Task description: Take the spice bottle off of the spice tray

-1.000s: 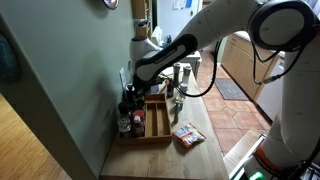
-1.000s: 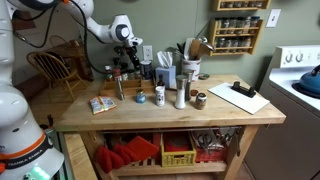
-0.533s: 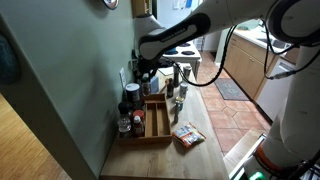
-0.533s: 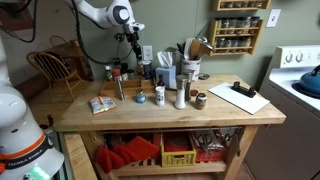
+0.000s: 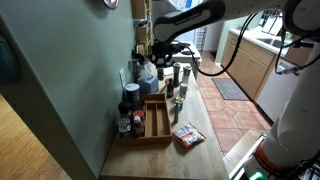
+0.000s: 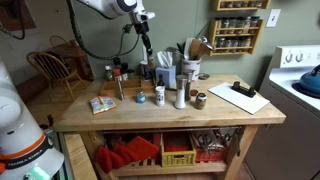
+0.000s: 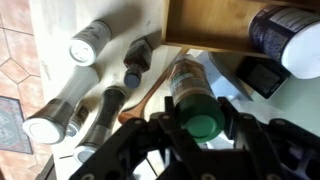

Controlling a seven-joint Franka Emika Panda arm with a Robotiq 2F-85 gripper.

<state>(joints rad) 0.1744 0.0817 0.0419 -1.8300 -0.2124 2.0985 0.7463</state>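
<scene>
My gripper (image 7: 197, 118) is shut on the spice bottle (image 7: 186, 80), a brownish bottle with a green cap, and holds it in the air. In both exterior views the gripper (image 5: 161, 51) (image 6: 143, 20) is high above the wooden counter, past the far end of the spice tray (image 5: 157, 120). The tray is a low light-brown wooden tray with dividers. Its corner shows at the top of the wrist view (image 7: 210, 25). Several other bottles (image 5: 127, 108) stand in the tray's compartment by the wall.
A snack packet (image 5: 185, 136) (image 6: 101, 104) lies beside the tray. Shakers and jars (image 6: 181, 96) and a utensil holder (image 6: 165, 72) stand mid-counter, with a clipboard (image 6: 240, 96) further along. The wrist view shows shakers (image 7: 88, 43) and a wooden spoon (image 7: 150, 95) below. A green wall borders the tray.
The gripper has risen from the bottles at the tray and moved away along the counter, with the green-capped bottle in it.
</scene>
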